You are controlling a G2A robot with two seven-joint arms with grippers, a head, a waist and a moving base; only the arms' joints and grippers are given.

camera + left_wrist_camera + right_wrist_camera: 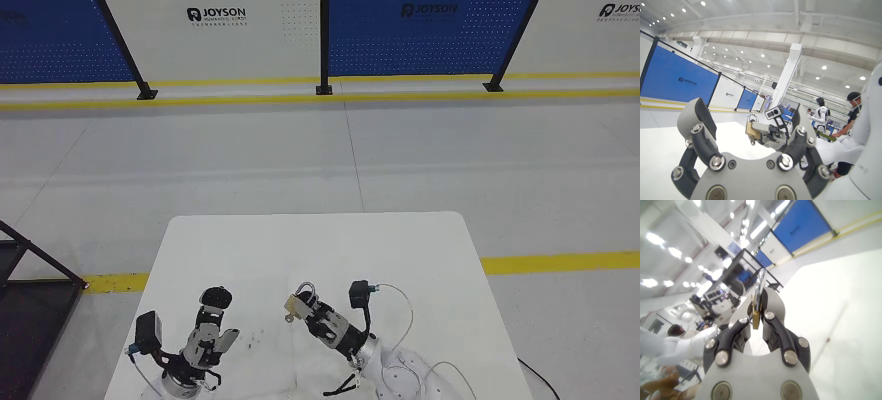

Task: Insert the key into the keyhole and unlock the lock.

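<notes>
You see the right gripper (pixel 756 311) clamped on the brass padlock (pixel 752 129), held above the table (pixel 400 250), the key (pixel 752 141) apparently seated in its keyhole, and the left gripper (pixel 749 106) spread wide and empty, so the unlocking turn appears already made.

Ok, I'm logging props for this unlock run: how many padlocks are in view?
1. The brass padlock is clamped in the right claw, held up over the near half of the table. The arms cover a little of the tabletop, so a small one could be hidden there.
</notes>
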